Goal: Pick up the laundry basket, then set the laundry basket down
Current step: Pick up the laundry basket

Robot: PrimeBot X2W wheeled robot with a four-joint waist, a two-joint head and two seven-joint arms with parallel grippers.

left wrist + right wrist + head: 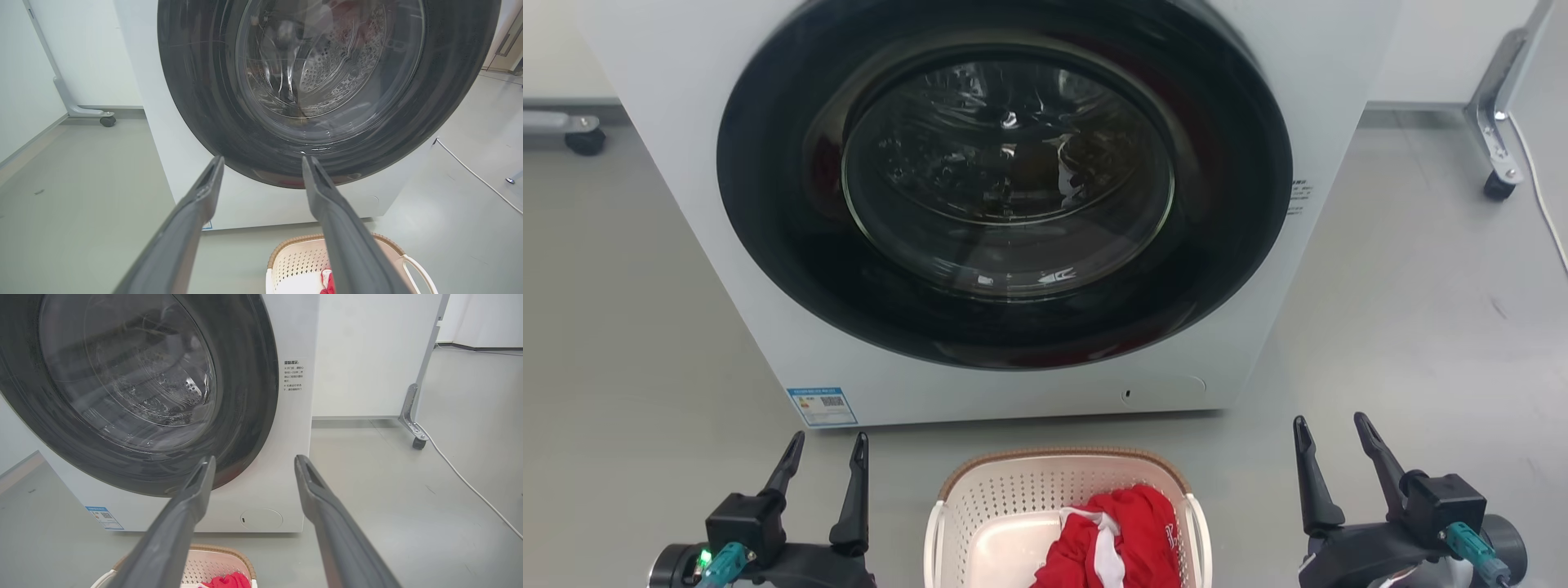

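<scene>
Currently, the laundry basket (pixel 1005 498) is sitting on the floor (pixel 1421 327) between the left end effector (pixel 828 441) and the right end effector (pixel 1330 420), both of which are hanging spread and empty beside it, so pickup and set-down are apparently both pending.

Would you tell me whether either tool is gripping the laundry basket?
No, the left tool and right tool stand open beside the laundry basket, clear of it.
</scene>
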